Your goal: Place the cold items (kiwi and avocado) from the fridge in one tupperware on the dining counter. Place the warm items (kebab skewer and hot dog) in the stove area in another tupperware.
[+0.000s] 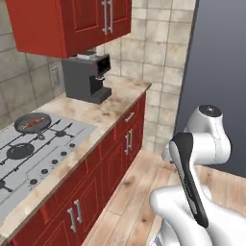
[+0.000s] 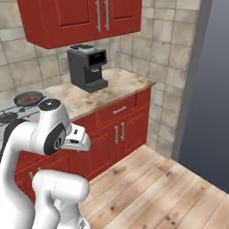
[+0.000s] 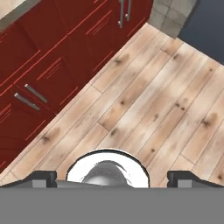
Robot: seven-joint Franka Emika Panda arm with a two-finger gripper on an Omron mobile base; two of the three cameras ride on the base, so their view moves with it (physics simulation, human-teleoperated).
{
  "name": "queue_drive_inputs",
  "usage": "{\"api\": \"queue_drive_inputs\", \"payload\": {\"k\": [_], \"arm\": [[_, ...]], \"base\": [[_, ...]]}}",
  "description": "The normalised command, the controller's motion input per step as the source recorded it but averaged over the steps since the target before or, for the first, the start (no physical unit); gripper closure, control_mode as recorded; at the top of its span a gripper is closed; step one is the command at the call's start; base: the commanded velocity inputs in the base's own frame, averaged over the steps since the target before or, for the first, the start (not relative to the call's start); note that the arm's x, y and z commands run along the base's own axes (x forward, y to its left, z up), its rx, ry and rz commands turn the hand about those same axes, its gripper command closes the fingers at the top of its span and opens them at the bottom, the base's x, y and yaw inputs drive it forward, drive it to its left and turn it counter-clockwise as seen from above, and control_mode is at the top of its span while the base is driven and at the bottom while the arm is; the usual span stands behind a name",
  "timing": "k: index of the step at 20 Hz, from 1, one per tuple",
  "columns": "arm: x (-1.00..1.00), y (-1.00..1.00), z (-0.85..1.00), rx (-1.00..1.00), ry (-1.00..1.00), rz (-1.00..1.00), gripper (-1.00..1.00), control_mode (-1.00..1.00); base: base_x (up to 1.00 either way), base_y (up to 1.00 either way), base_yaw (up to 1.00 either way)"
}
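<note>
A small dark pan (image 1: 32, 122) sits on the back burner of the stove (image 1: 29, 153), and in it lies a reddish-brown food item, most likely the kebab skewer (image 1: 32, 123), though it is too small to tell for certain; from the right base view the same pan (image 2: 28, 98) shows at the far left edge, just behind the robot's shoulder, with the reddish item (image 2: 28, 97) inside it. The stove is set into a beige stone worktop (image 1: 103, 113); its knobs run in a row along the front edge. Farther along the worktop, well apart from the pan, a dark grey coffee machine (image 1: 88, 77) stands upright against the tiled wall, beneath red upper cabinets (image 1: 67, 21); red lower cabinets (image 1: 115, 158) with metal handles run under the worktop. At the end of the worktop the tiled wall turns a corner beside a tall dark grey panel (image 1: 216, 72). The floor (image 2: 156, 188) is pale wood planks.

The hand (image 3: 112, 178) hangs over the floor, well away from the stove, pointing down at the planks near the foot of the lower cabinets (image 3: 52, 57); its two dark fingertips (image 3: 43, 177) stand far apart at either side of the hand view, jaws wide with nothing between them.
</note>
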Motion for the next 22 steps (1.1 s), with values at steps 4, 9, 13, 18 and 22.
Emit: {"api": "queue_drive_inputs", "payload": {"k": [4,9,13,18,22], "arm": [[0.0,0.0,0.0,0.0,0.0,0.0,-1.0,1.0],[0.0,0.0,0.0,0.0,0.0,0.0,-1.0,1.0],[0.0,0.0,0.0,0.0,0.0,0.0,-1.0,1.0],[0.0,0.0,0.0,0.0,0.0,0.0,-1.0,1.0],[0.0,0.0,0.0,0.0,0.0,0.0,-1.0,1.0]], "base": [[0.22,-0.3,0.93],[0.18,-0.06,1.0],[0.07,-0.46,0.88],[0.11,-0.81,0.39],[0.19,-0.79,0.16]]}}
